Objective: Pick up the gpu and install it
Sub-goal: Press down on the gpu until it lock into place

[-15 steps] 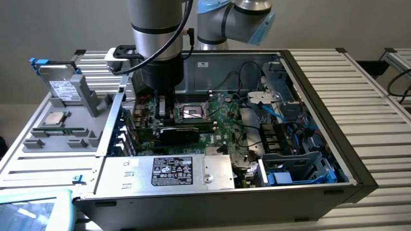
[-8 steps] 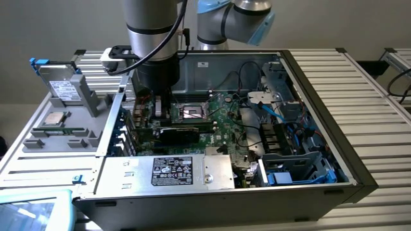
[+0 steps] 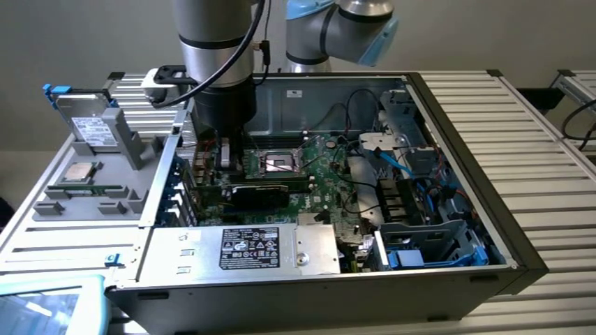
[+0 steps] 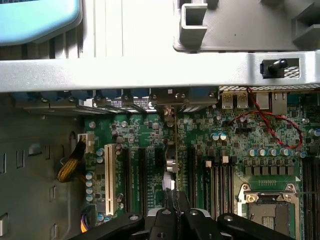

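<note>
End effector (image 4: 176, 220) closed, fingers pinched together above the top edge of the gpu (image 4: 171, 165), a thin green-edged expansion card with a metal bracket, seen edge-on directly beneath it. The card stands upright over a black slot of the green motherboard (image 4: 250, 150) inside the open grey computer case (image 3: 465, 91). Judgement: pickup done and the card brought to its slot; whether it is fully seated cannot be told, and the gripper is not holding it.
</note>
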Tool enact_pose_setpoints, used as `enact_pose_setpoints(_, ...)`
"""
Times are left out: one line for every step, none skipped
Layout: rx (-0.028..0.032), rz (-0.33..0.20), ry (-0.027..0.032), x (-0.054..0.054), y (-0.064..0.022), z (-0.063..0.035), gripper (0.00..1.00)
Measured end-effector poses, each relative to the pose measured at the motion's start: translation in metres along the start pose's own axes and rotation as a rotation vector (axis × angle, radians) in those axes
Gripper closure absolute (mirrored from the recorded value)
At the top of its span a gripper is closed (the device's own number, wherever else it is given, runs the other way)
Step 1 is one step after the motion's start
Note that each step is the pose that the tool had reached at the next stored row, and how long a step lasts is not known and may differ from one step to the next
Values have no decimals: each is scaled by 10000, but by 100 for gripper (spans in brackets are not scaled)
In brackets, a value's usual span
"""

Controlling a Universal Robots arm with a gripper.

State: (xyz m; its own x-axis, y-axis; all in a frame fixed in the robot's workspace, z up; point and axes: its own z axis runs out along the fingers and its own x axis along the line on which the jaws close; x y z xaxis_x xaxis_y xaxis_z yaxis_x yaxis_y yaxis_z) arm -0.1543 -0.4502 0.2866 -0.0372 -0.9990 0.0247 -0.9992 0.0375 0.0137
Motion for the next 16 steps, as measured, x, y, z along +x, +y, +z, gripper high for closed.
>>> enact_pose_setpoints(0,0,0,-6,9,2,86)
enact_pose_setpoints(1,0,-1,-12,20,4,86)
enact_pose_setpoints(0,-1,0,-17,32,6,86)
enact_pose_setpoints(0,-1,1,-21,45,9,86)
enact_pose_setpoints(-1,-1,1,-23,59,13,86)
enact_pose_setpoints(-1,-1,1,-24,73,16,86)
enact_pose_setpoints(0,0,0,-25,88,22,86)
enact_pose_setpoints(0,-1,0,-25,98,27,86)
enact_pose_setpoints(0,0,0,-25,107,32,86)
enact_pose_setpoints(-1,0,1,-25,113,36,86)
enact_pose_setpoints(-1,0,1,-25,116,41,86)
enact_pose_setpoints(-1,0,1,-25,121,46,86)
enact_pose_setpoints(0,0,0,-25,125,51,86)
enact_pose_setpoints(-1,0,1,-25,128,55,86)
enact_pose_setpoints(-1,-1,1,-25,131,59,86)
enact_pose_setpoints(-1,0,1,-26,135,64,86)
